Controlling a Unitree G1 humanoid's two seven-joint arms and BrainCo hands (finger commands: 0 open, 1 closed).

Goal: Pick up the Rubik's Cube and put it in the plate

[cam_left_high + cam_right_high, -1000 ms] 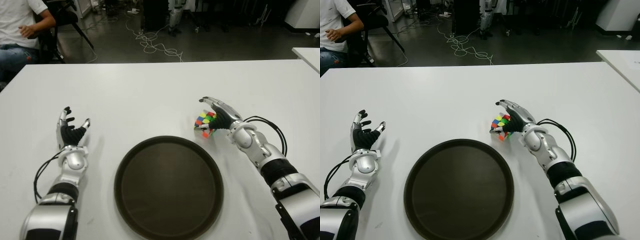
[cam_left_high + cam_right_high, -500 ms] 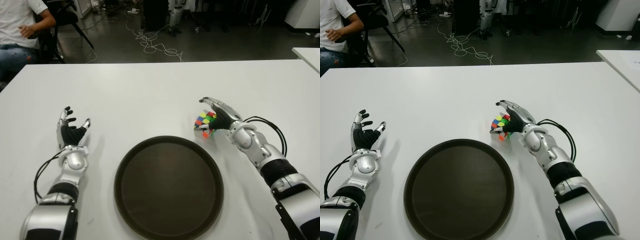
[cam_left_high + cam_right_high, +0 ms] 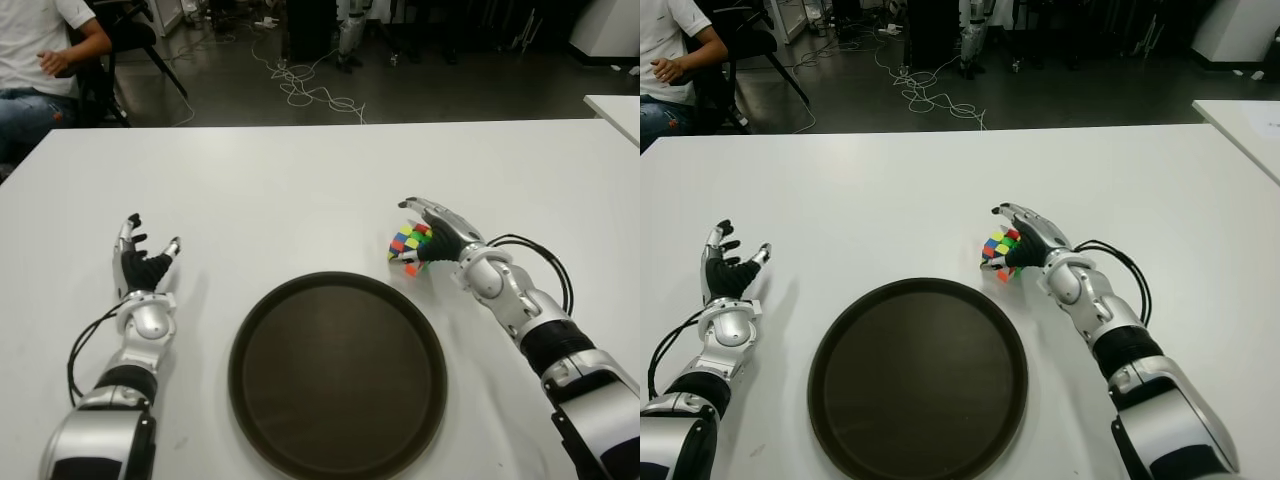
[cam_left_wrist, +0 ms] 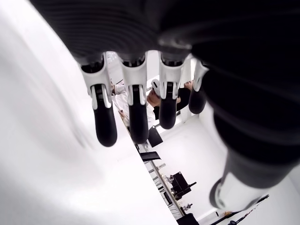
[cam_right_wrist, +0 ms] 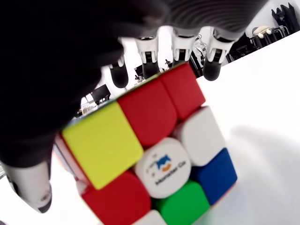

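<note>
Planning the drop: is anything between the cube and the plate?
Nothing visible. The right hand grips the cube just beyond the plate rim on its right; the bare table lies between. The left hand shows on the plate's left.

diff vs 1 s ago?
Barely any. The right hand, fingers closed on the Rubik's Cube, has shifted very slightly with it; the cube stays just beyond the plate's far right rim. The left hand stays open at the plate's left; the plate is unmoved and holds nothing.
</note>
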